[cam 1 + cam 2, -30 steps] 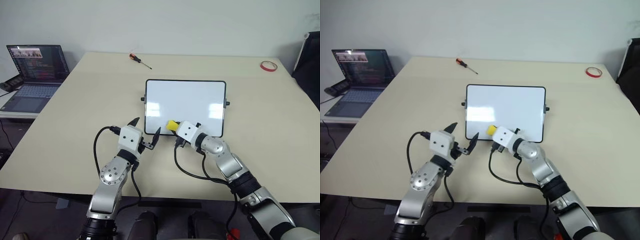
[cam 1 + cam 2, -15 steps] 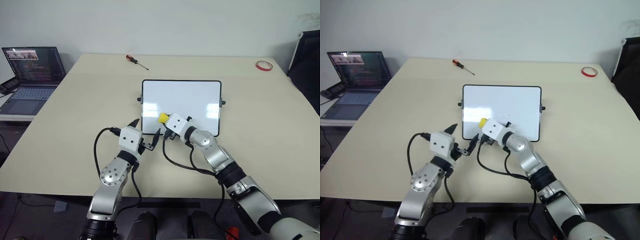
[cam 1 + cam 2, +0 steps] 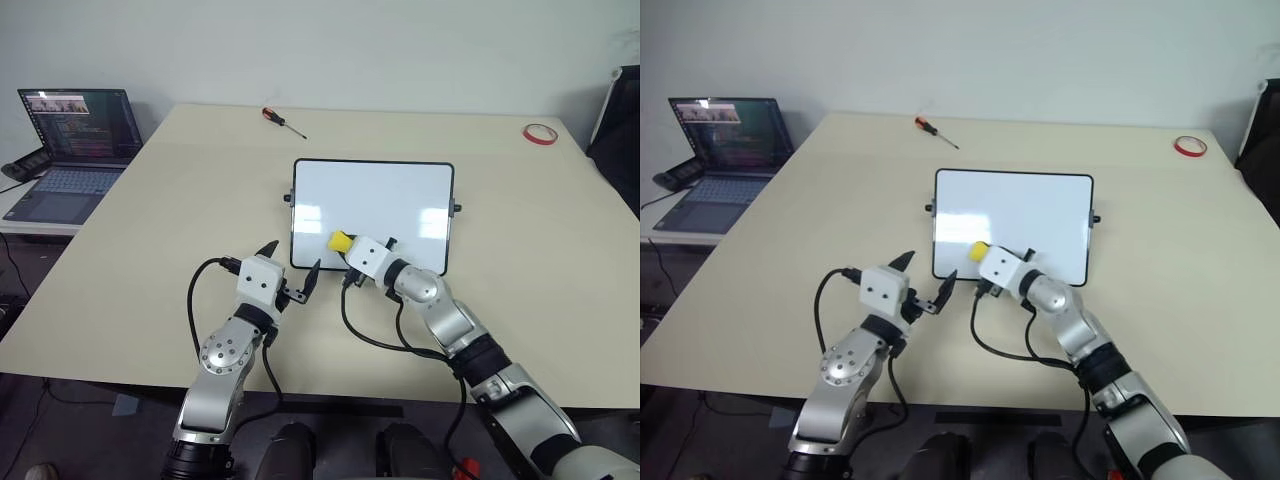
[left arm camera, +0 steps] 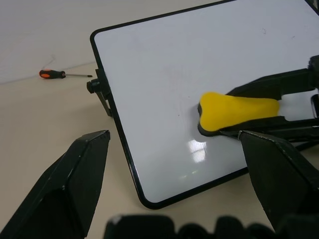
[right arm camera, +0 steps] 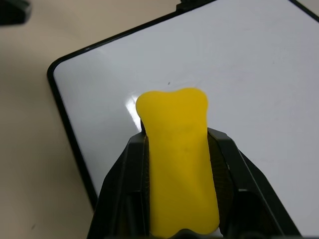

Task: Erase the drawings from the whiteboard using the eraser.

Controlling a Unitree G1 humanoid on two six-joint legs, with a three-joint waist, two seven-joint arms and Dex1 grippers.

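Right hand [image 3: 347, 249] clamped on yellow eraser [image 3: 341, 242], its dark underside on the whiteboard [image 3: 390, 195] near the lower left corner. Board lies mid table [image 3: 150, 230], surface looks clean, no blue marks visible. Left hand [image 3: 290, 268] just off the board's lower left corner, fingers spread wide, holding nothing. Screwdriver [image 3: 281, 121] & red tape ring [image 3: 539, 133] at far edge.

My two head cameras look forward and down from high up, and both see the whole table [image 3: 120, 250], far wall to near edge. My left wrist camera sits low and close, looking far along the table at the whiteboard [image 4: 164, 89] near corner. My right wrist camera is closer and looks down onto that same corner. All four views share the whiteboard.
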